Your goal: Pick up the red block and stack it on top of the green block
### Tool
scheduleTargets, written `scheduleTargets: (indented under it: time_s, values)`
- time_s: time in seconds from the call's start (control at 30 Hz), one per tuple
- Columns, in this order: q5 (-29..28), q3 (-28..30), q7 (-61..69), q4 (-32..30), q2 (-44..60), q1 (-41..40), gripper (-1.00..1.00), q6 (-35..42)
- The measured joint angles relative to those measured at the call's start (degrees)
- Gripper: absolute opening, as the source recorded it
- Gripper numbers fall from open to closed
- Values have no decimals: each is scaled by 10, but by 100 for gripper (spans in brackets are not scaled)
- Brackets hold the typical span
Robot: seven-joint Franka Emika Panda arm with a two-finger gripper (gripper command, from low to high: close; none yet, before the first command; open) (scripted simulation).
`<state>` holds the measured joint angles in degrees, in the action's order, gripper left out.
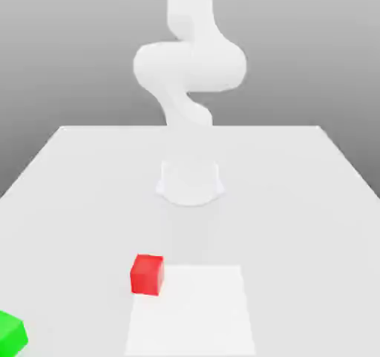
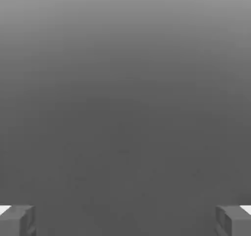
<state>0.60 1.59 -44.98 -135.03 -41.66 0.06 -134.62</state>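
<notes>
no readable text, labels, brands, numbers or signs on any surface here.

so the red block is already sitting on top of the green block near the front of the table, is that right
Not quite. The red block is not on top of the green block; it sits on the table by itself, apart from the green block, which lies further toward the exterior view's left. The exterior view shows this. Both are near the front of the table.
</notes>
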Motion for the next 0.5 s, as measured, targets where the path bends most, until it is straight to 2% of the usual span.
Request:
scheduleTargets:
  time_s: [0.3, 0.5]
  values:
    - [18, 49, 30, -132, 181, -3, 0, -120]
    - [10, 69, 36, -226, 314, -16, 0, -207]
